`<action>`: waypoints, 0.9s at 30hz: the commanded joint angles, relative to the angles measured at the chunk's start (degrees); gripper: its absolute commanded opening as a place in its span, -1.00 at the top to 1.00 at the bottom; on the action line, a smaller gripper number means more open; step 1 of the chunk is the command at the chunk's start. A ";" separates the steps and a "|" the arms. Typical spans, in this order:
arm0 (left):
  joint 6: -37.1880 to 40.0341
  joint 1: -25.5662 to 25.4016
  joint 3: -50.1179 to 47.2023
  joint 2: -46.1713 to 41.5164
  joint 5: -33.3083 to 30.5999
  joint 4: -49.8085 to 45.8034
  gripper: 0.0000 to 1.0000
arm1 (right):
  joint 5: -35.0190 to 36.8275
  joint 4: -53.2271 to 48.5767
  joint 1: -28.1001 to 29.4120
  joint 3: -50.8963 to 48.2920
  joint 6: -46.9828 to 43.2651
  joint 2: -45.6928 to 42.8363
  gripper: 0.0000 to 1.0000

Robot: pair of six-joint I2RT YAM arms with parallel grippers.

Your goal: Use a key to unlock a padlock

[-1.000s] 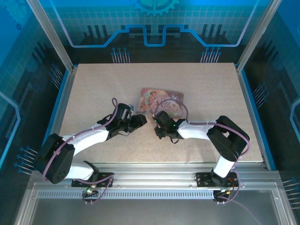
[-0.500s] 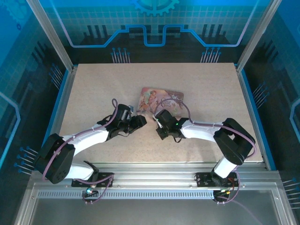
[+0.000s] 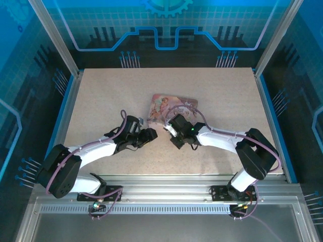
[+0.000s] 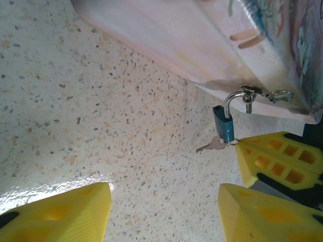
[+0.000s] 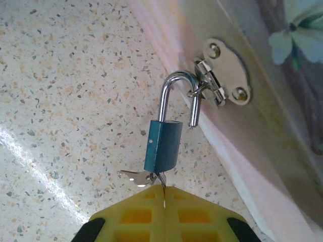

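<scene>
At the near left edge of the pink box (image 3: 174,108), the padlock (image 5: 162,146) hangs by its shackle (image 5: 176,83) from the ring of the hasp (image 5: 224,75), blue body pointing down toward the table (image 3: 101,96). One shackle leg stands clear of the body, so the lock looks released, though it is hooked through the ring.

The right fingers (image 5: 136,214) are pressed together directly under the body. A small key (image 5: 132,176) juts sideways beside them. Whether they pinch that key's ring or a second key in the keyway cannot be told.

The left fingers (image 4: 60,212) stand apart and hold nothing, a little to the left of the lock.

Risks:
- The box is not steadied, so any pull or twist from the right arm would probably drag lock and box across the table.
- An off-axis turn could slip the pinch or bend the key.
- The two sets of fingers sit close, so a careless advance could make them collide.

Pose: both arms reach low from the near edge and converge on the box's corner. The left arm runs diagonally far and right. The right arm's elbow is thrown out to the right and its forearm runs left.
</scene>
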 commanded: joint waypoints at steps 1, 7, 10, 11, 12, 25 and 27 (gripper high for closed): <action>0.02 0.48 -1.11 -1.27 1.50 1.61 -0.19 | 1.06 -1.32 -0.62 1.21 -2.89 -1.69 1.00; -0.45 0.42 -1.40 -0.75 1.91 2.34 -0.19 | 2.81 1.03 -0.21 0.59 -5.39 -2.98 1.00; -0.59 0.42 -1.48 -0.67 1.92 2.45 -0.19 | 3.43 1.46 0.13 1.09 -7.03 -2.68 1.00; -0.60 0.42 -1.49 -0.66 1.99 2.53 -0.19 | 3.37 1.66 0.19 1.17 -7.38 -2.54 1.00; -0.70 0.42 -1.50 -0.69 2.04 2.54 -0.19 | 3.20 2.11 0.30 1.30 -7.77 -2.58 1.00; -1.02 0.42 -1.49 -0.97 2.10 2.32 -0.19 | 1.09 5.42 0.47 2.09 -9.38 -1.85 1.00; -0.99 0.42 -1.56 -0.94 1.91 2.27 -0.19 | 0.65 5.85 0.56 2.31 -9.56 -1.48 1.00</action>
